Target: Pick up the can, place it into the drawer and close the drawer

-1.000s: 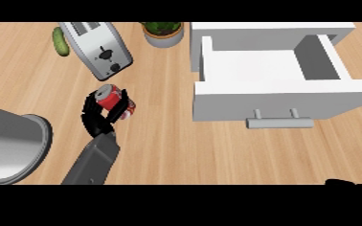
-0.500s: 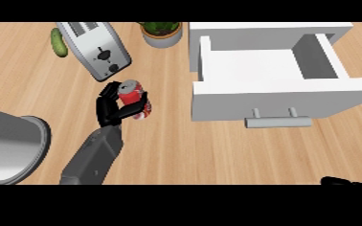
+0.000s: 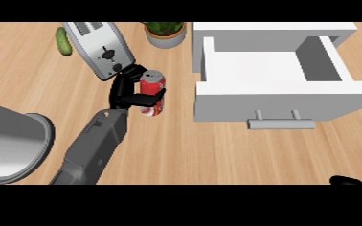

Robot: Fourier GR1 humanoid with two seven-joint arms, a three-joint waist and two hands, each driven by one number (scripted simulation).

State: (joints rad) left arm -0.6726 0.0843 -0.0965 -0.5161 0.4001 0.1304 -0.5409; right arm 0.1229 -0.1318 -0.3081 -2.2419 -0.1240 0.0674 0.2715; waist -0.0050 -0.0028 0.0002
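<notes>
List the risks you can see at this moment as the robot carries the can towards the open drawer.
1. The left hand holds the can from the side with its fingers curled round it; the can could tip on the way.
2. The toaster is right beside the hand, so a swing could knock it.
3. The can must clear the drawer side wall, or it may strike it.

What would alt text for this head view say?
The robot's left hand is curled round a red can beside a toaster. To its right an open white drawer waits.
</notes>
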